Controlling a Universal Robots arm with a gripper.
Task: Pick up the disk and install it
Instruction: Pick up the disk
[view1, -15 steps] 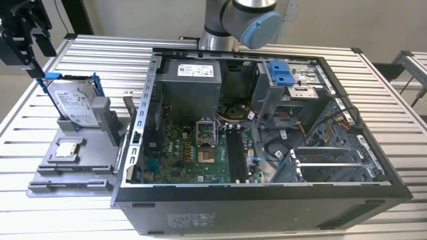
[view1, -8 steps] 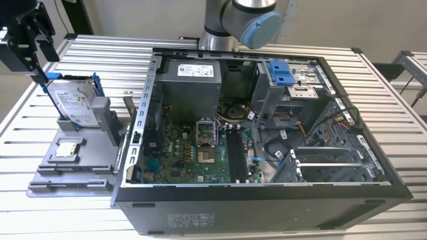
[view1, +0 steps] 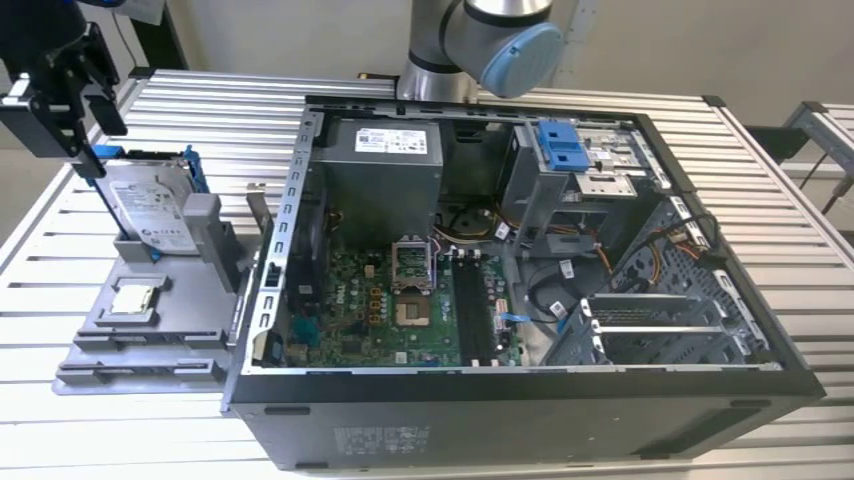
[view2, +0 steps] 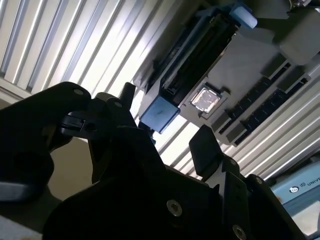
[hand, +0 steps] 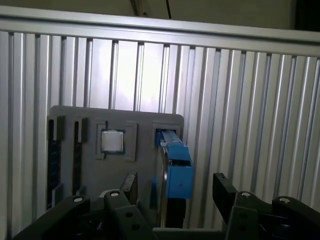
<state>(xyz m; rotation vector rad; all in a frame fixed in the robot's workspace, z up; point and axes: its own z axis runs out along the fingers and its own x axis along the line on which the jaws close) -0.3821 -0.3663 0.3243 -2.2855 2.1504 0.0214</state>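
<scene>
Disk (view1: 140, 205), a flat rectangular silver-grey hard drive with a white label and a blue plastic carrier rail, stands on edge, leaning slightly, in a slot of the grey plastic fixture (view1: 147, 340). Black two-fingered gripper (view1: 74, 120) hangs just above that slot of the fixture, over the upper end of the disk. In the first wrist view the gripper (hand: 175, 186) has its fingers (hand: 222, 187) spread wide, one to each side of the blue rail end of the disk (hand: 177, 170). They hold nothing, and no contact can be made out. The second wrist view shows the same spread of the gripper (view2: 165, 120) about the disk (view2: 159, 112). A small square silver processor chip (view1: 134, 298) lies flat in a recess of the fixture, beside the slot. An open black metal computer case (view1: 534, 400) lies on its side just beside the fixture. A bare blue plastic latch (view1: 563, 145) sits in the case's drive bay, well apart from the fixture. A slatted aluminium table (view1: 200, 120) carries the fixture.
</scene>
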